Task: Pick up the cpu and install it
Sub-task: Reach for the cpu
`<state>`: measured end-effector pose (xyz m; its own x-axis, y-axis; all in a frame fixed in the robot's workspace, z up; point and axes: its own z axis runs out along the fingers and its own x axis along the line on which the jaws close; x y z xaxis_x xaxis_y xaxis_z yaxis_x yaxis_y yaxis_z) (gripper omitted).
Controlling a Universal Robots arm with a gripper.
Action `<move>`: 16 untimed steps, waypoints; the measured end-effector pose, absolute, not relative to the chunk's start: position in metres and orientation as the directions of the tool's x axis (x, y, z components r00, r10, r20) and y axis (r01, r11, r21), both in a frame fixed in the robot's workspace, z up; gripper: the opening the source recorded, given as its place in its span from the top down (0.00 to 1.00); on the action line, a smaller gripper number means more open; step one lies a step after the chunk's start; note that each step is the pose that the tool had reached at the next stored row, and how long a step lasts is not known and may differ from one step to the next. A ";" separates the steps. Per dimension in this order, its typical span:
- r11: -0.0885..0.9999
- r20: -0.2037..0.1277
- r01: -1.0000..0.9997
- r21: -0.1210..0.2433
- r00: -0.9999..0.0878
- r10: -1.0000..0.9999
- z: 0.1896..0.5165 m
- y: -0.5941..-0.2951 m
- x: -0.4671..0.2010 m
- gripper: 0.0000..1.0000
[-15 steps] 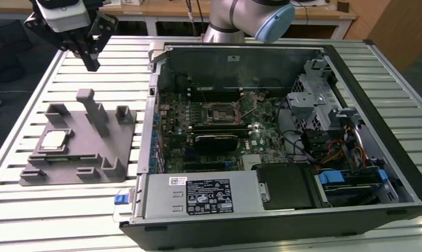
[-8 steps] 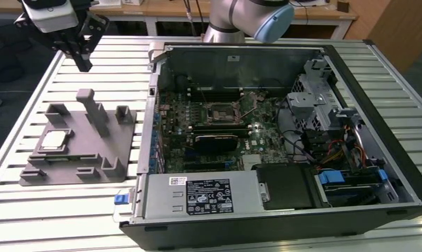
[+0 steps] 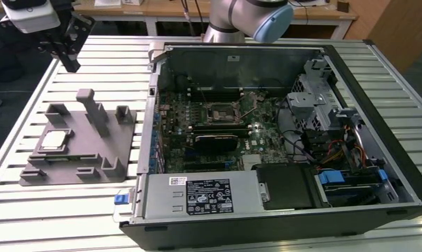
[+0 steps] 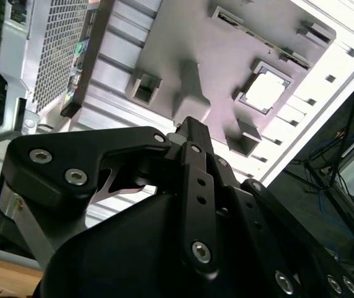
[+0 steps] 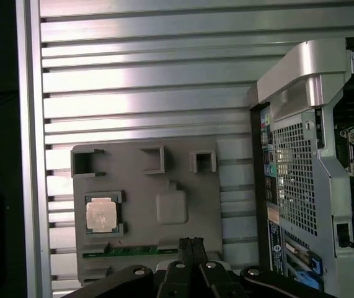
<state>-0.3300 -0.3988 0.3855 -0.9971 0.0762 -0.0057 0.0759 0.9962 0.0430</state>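
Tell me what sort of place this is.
Probably a robotics lab bench: an opened desktop computer case lies on a slotted aluminium table, a grey fixture beside it holds the cpu, and wooden desks stand behind.

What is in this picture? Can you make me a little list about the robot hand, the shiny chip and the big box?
gripper: shut, empty, in the air near the grey fixture
cpu: lying flat in a square pocket of the grey fixture, untouched
grey fixture: on the slatted metal table, beside the computer case
computer case: lying open, motherboard showing
task so far: cpu not yet picked up
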 end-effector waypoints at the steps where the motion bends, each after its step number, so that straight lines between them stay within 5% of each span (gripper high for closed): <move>1: 0.996 -0.006 0.076 0.043 -0.997 0.076 0.385 -0.399 -0.334 0.89; 16: 0.996 -0.005 0.076 0.043 -0.997 0.076 0.378 -0.398 -0.396 0.89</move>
